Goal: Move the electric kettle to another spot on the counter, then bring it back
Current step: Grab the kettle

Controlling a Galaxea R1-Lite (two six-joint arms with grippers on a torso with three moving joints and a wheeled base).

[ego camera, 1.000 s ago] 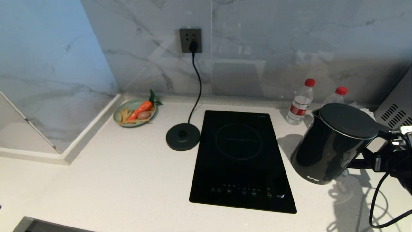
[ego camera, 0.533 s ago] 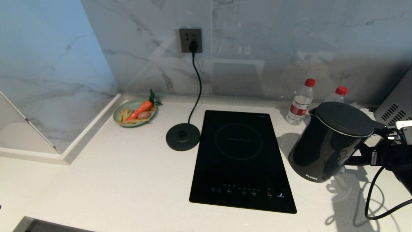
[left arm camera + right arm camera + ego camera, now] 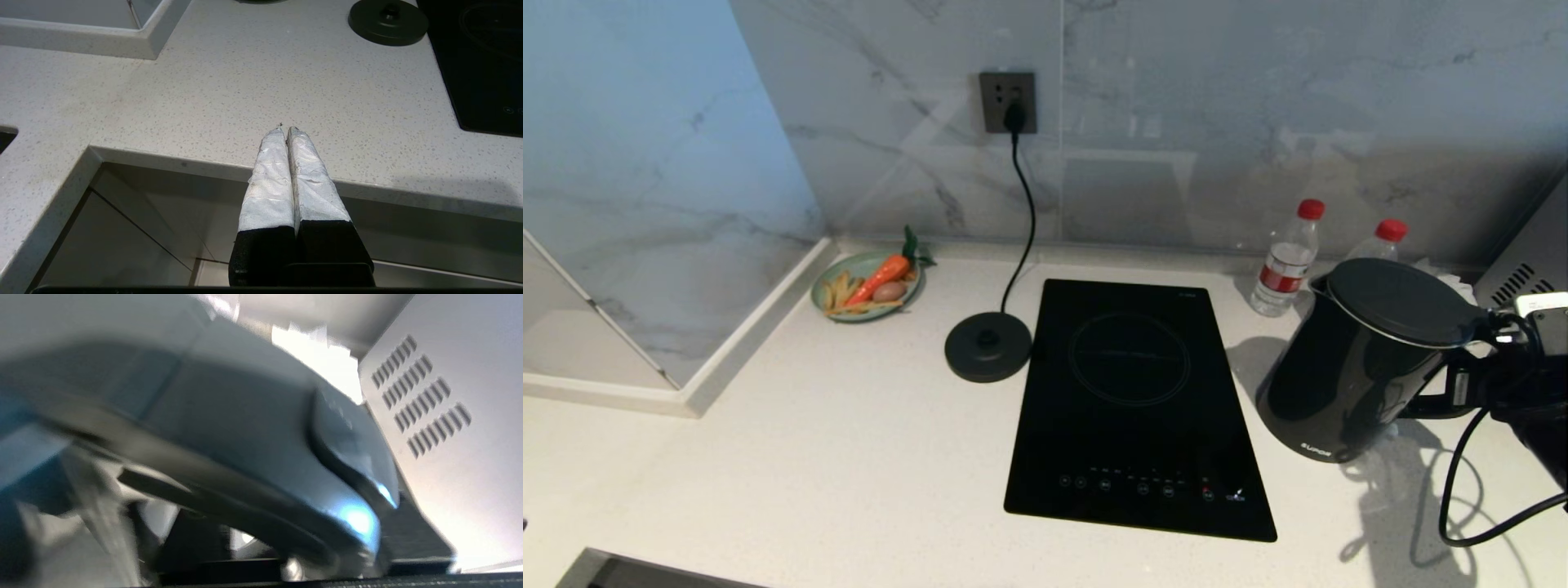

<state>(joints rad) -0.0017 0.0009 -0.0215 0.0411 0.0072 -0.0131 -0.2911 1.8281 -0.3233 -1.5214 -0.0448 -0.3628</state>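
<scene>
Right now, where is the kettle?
In the head view the electric kettle is at the right of the counter, beside the cooktop, in front of two water bottles.

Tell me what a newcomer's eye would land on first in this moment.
The tilted electric kettle stands out first, to the right of the cooktop, with the right gripper at its loop handle. Next comes its bare power base, on the counter left of the cooktop and corded to the wall socket. The left gripper hovers shut near the counter's front edge.
</scene>
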